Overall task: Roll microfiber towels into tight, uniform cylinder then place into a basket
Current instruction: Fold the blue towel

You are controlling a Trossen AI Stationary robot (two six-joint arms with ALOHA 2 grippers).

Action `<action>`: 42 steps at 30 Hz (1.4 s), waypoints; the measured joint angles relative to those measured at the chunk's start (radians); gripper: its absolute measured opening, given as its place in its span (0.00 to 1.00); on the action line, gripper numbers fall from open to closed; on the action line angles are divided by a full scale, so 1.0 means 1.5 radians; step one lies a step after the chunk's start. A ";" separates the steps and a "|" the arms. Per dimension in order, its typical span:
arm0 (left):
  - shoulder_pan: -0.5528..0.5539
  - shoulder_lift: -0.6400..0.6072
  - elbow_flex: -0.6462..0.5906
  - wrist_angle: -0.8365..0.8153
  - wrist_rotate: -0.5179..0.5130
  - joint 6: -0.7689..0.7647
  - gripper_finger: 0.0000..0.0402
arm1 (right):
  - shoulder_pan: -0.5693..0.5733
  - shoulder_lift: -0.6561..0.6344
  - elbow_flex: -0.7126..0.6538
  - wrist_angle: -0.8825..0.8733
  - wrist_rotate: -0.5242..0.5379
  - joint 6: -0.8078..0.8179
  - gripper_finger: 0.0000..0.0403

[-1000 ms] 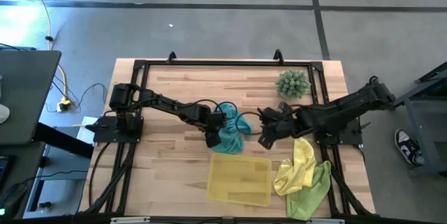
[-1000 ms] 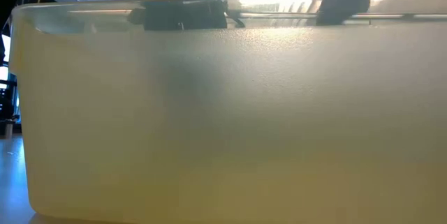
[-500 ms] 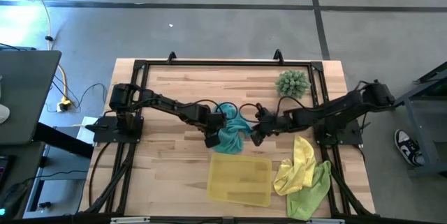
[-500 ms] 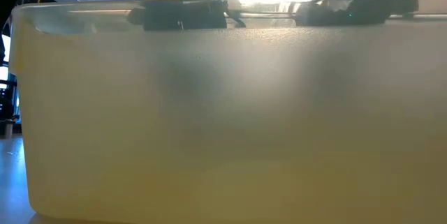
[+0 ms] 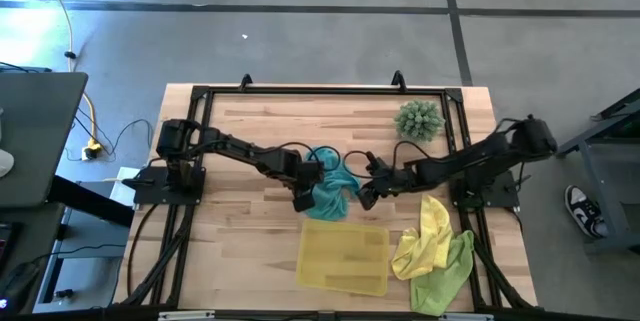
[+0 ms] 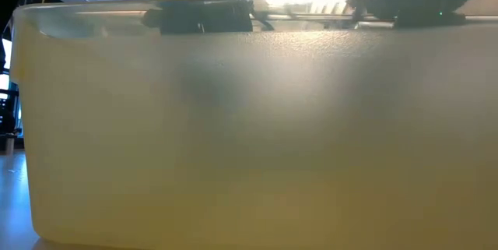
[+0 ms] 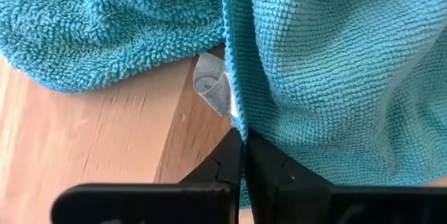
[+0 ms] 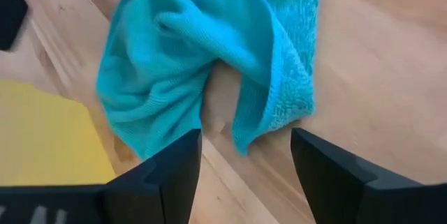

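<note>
Centrally, the teal towel (image 5: 331, 189) is pinched by the closed left gripper (image 7: 244, 155), just behind the basket (image 5: 344, 257). The right gripper (image 5: 366, 192), jaws apart, is stretched low toward it, seemingly not touching.

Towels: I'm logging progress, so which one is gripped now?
The teal towel, pinched by the left gripper; yellow and lime lie untouched.

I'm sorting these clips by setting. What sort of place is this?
Probably a robotics lab or workshop: a wooden table with a black frame stands on bare grey concrete floor, cables trail beside it, and two arms work a teal towel.
</note>
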 joint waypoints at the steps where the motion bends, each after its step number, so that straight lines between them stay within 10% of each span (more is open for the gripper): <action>1: 0.001 0.000 0.000 0.000 0.001 0.000 0.01 | 0.000 0.011 0.000 0.008 -0.002 0.000 0.52; 10: 0.005 0.000 0.000 0.003 0.001 0.000 0.01 | 0.000 0.076 0.000 0.055 -0.011 0.003 0.42; 20: 0.004 -0.016 -0.001 0.002 -0.003 0.011 0.00 | 0.000 0.077 0.001 0.062 0.027 -0.035 0.02; 31: 0.012 -0.133 -0.002 -0.031 -0.073 0.066 0.00 | -0.029 -0.028 0.001 0.054 0.046 -0.168 0.01; 42: 0.014 -0.289 -0.001 -0.034 -0.322 0.215 0.00 | -0.075 -0.220 0.001 0.044 0.116 -0.498 0.00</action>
